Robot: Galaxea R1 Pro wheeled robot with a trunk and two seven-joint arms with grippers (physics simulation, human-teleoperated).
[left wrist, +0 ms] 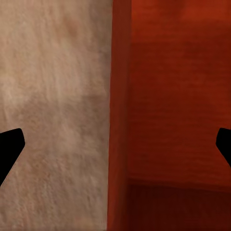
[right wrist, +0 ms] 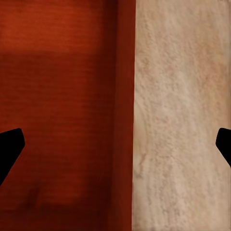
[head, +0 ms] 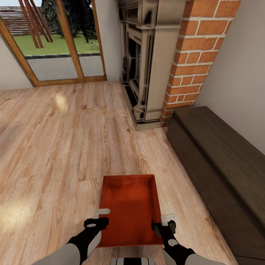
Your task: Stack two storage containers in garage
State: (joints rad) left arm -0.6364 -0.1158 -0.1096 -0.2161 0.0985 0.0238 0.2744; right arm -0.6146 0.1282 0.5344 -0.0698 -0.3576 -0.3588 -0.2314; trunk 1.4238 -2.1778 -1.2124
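**Both jaws wide, straddling container walls, no grip yet**

Left gripper (head: 97, 220) sat at the left wall of the storage container (head: 129, 208), near its robot-side end. In the left wrist view its jaws were spread wide, dark fingertips (left wrist: 10, 148) at the two frame edges, with the orange-red wall (left wrist: 119, 115) running down between them. One jaw lined up outside over the floor, the other over the container's inside. No contact visible.

Right gripper (head: 163, 224) mirrored that on the right wall. Right wrist view showed the same: jaws wide, wall (right wrist: 126, 115) between the fingertips (right wrist: 10, 148), pale planks (right wrist: 183, 115) on the outer side. Whether either was already down at rim height could not be told.

The container sat flat on the wood-plank floor (head: 55, 147) directly in front of the robot, open top up, empty. So it was in the living room, none of the carry done. Just one container in sight.

Further out: a dark low bench (head: 221, 162) along the right wall, a brick chimney column (head: 195, 62) and fireplace surround (head: 147, 59) ahead, a glazed patio door (head: 59, 48) at far left.

Likely risks:
- Grips sat near one end, so the far end could sag or swing on lift.
- Uneven closing could skew the box or slide it across the planks.
- Thin flat walls give small pinch area; slip possible under load.
- Bench close on the right, so a turn with the box could clip it.
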